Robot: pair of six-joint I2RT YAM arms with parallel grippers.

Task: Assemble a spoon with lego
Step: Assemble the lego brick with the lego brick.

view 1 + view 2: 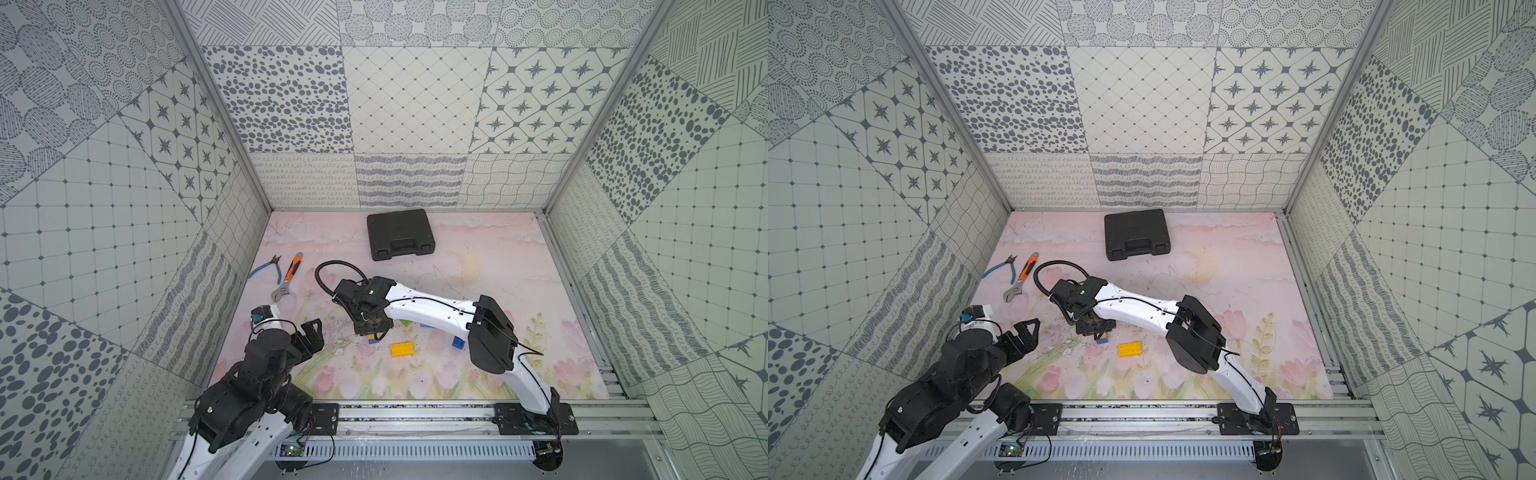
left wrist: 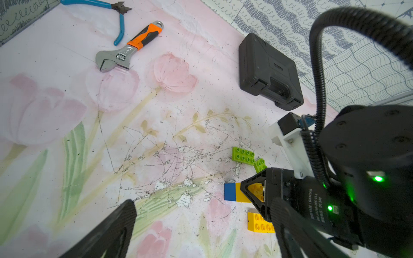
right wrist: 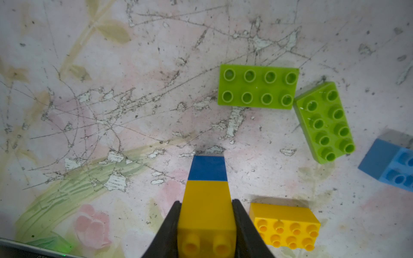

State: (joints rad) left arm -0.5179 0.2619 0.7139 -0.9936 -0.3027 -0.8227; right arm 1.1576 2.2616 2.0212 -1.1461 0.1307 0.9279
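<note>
The spoon shows only as a short stem (image 3: 206, 192): a yellow brick joined to a dark blue one, blue end down at the mat. My right gripper (image 3: 206, 202) is shut on its yellow brick, seen in both top views (image 1: 372, 340) (image 1: 1101, 338). Loose lego lies round it: a yellow oblong brick (image 3: 285, 223) (image 1: 402, 349), two lime green oblong bricks (image 3: 257, 87) (image 3: 325, 121), a light blue brick (image 3: 391, 165) and a dark blue one (image 1: 458, 341). My left gripper (image 2: 204, 205) (image 1: 309, 332) hangs open and empty, left of the stem.
A black plastic case (image 1: 400, 234) lies at the back of the mat. An orange-handled wrench (image 1: 288, 276) and blue-handled pliers (image 1: 266, 268) lie at the back left. Patterned walls close in three sides, and a metal rail (image 1: 415, 415) runs along the front.
</note>
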